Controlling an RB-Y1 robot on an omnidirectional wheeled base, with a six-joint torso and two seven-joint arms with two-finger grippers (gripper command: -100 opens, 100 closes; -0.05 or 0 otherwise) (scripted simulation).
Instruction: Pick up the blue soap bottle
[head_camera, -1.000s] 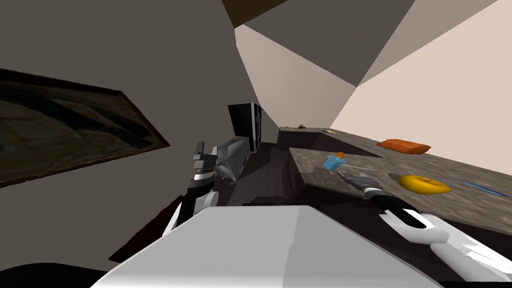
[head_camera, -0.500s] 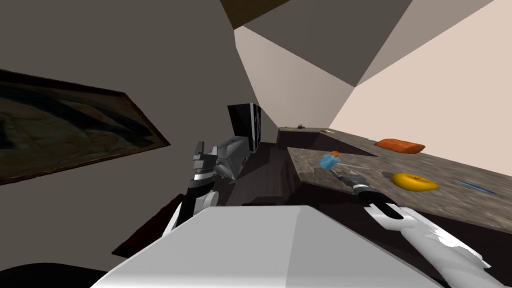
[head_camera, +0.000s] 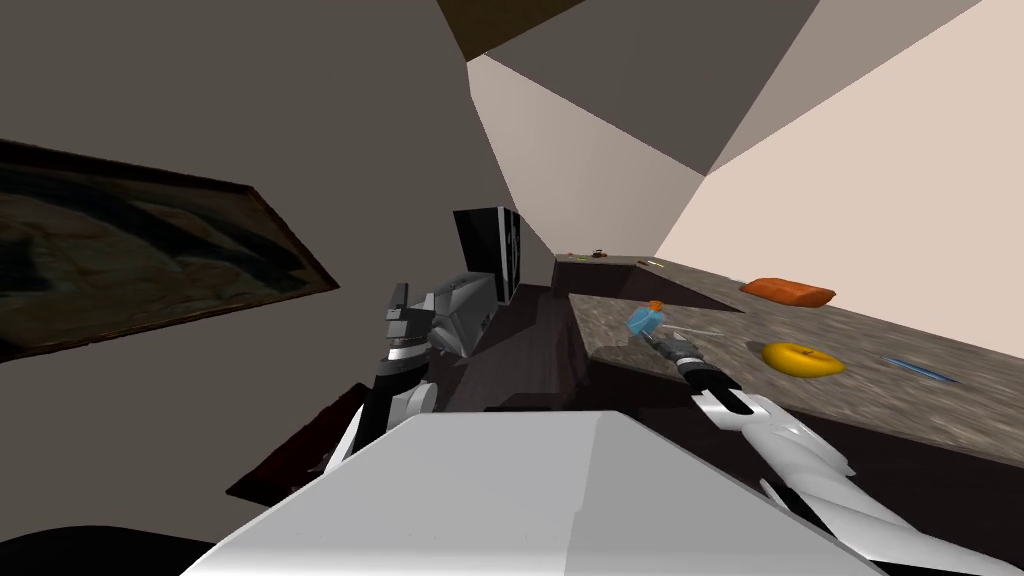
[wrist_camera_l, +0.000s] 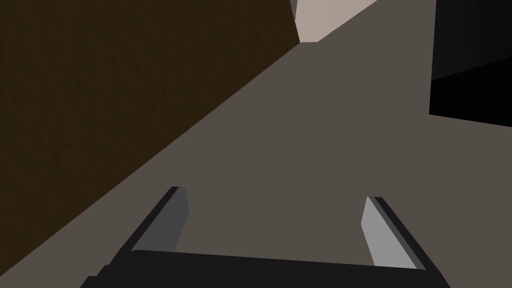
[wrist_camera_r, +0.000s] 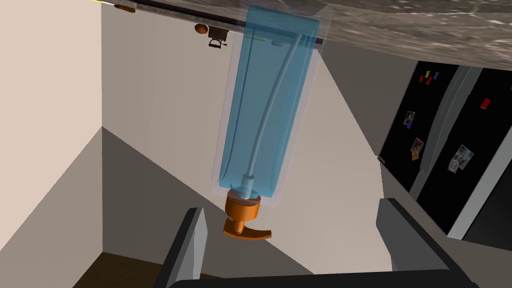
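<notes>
Soap bottle (wrist_camera_r: 267, 105) beyond parted right fingers (wrist_camera_r: 191, 247) — untouched.

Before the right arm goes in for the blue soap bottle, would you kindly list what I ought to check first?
1. Right gripper open: ok, fingers wide apart.
2. Soap bottle standing on its base on the counter: ok.
3. Bottle's body between the fingers: not ok; just its orange pump reaches the fingertips, nearer one finger.
4. Room around the bottle: ok; the yellow object lies apart from it.
5. Left gripper out of the way: ok, open, away from the counter.
</notes>
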